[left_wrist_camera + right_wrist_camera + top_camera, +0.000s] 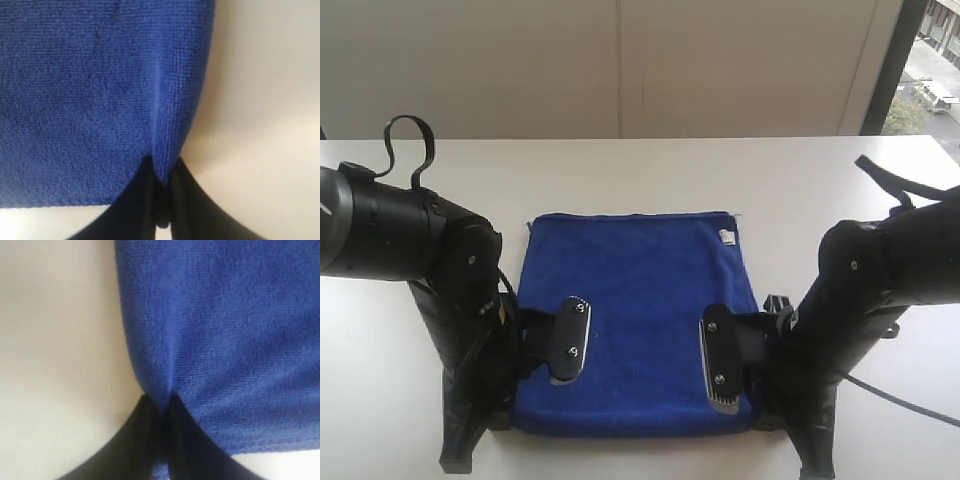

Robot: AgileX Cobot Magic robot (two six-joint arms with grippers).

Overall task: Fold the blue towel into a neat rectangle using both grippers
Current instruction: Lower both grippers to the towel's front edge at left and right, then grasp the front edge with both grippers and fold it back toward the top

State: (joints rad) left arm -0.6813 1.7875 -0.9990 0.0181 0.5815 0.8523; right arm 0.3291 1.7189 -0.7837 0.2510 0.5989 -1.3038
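Observation:
The blue towel (635, 310) lies spread flat on the white table, its small white tag (727, 236) at the far right corner. My left gripper (566, 342) sits over the towel's near left part and my right gripper (719, 362) over its near right part. Seen from the left wrist, the black fingers (145, 200) of the left gripper (161, 172) are shut on a raised pinch of the towel (90, 100) beside its side edge, close to the near hem. The right gripper (161, 405) likewise pinches a ridge of the towel (225, 330) near its corner.
The white table (640, 170) stretches bare beyond the towel to a pale wall. A dark window frame (888, 65) stands at the far right. Both black arms flank the towel at the table's near edge, with cables looping off them.

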